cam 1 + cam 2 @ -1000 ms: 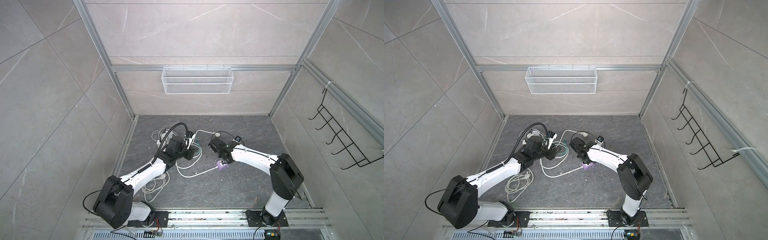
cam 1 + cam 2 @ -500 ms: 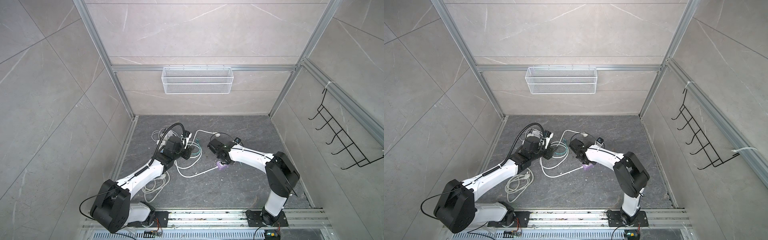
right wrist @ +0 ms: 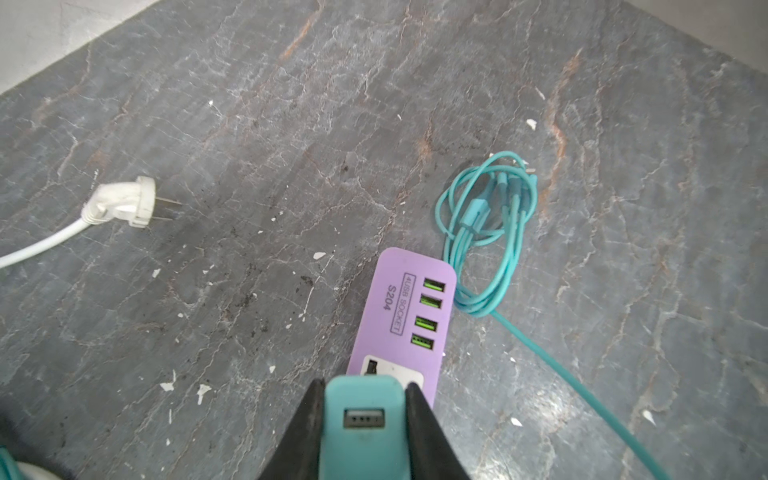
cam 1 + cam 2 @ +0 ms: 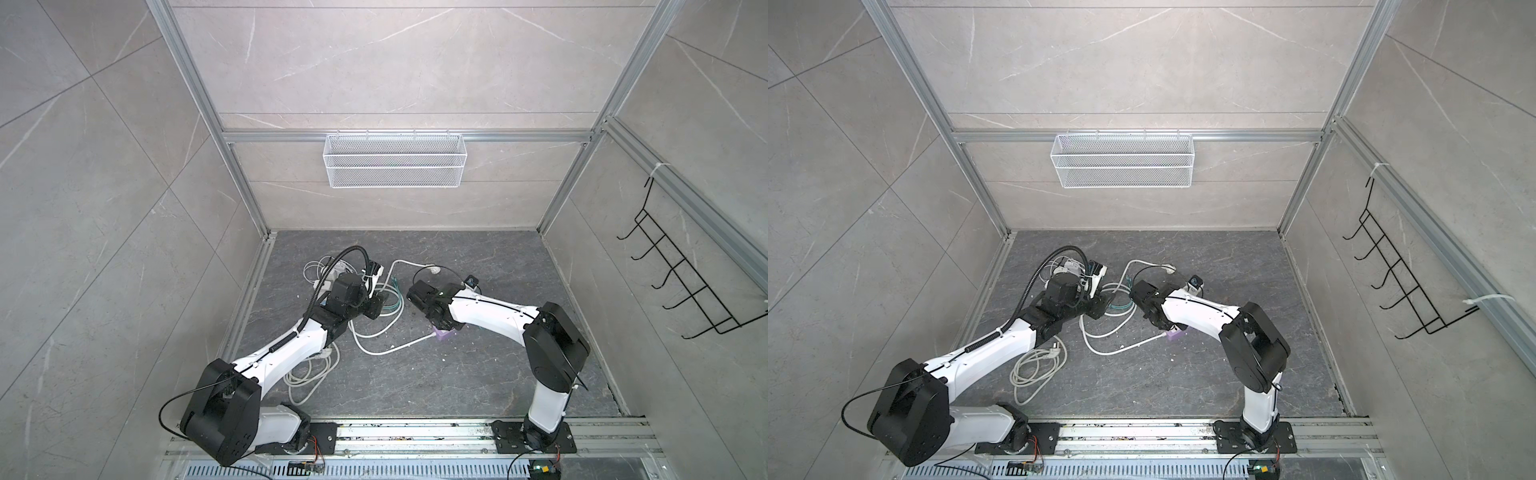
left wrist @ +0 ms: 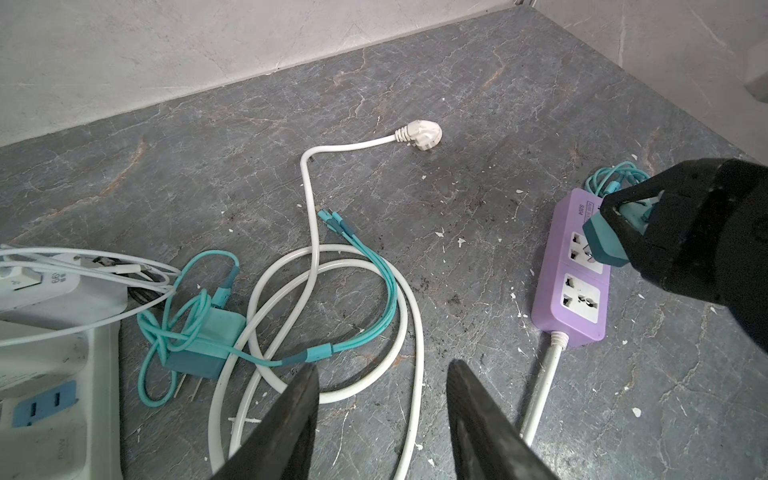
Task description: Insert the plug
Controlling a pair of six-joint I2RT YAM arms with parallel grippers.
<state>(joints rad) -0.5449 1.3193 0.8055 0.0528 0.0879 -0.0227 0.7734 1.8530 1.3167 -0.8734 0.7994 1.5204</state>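
Observation:
My right gripper (image 3: pixel 365 382) is shut on a teal plug (image 3: pixel 363 428), a charger block with a USB port facing the wrist camera. It hangs directly over the white socket face of a purple power strip (image 3: pixel 409 307). In the left wrist view the teal plug (image 5: pixel 604 245) is tilted at the strip's upper socket (image 5: pixel 582 253); its prongs are hidden, so I cannot tell whether they are in. My left gripper (image 5: pixel 383 365) stands open above loops of white cable, holding nothing. In both top views the purple strip (image 4: pixel 442 334) (image 4: pixel 1175 334) peeks out under the right wrist.
A white plug (image 5: pixel 419 135) on a white cable lies loose on the floor. A second teal charger (image 5: pixel 208 340) with tangled teal leads lies beside white power strips (image 5: pixel 50 374). A teal cable bundle (image 3: pixel 486 232) lies by the purple strip's USB end. A wire basket (image 4: pixel 394 160) hangs on the back wall.
The right arm's elbow has swung slightly to the left while its gripper stays shut on the teal plug over the purple strip. The left arm has barely shifted.

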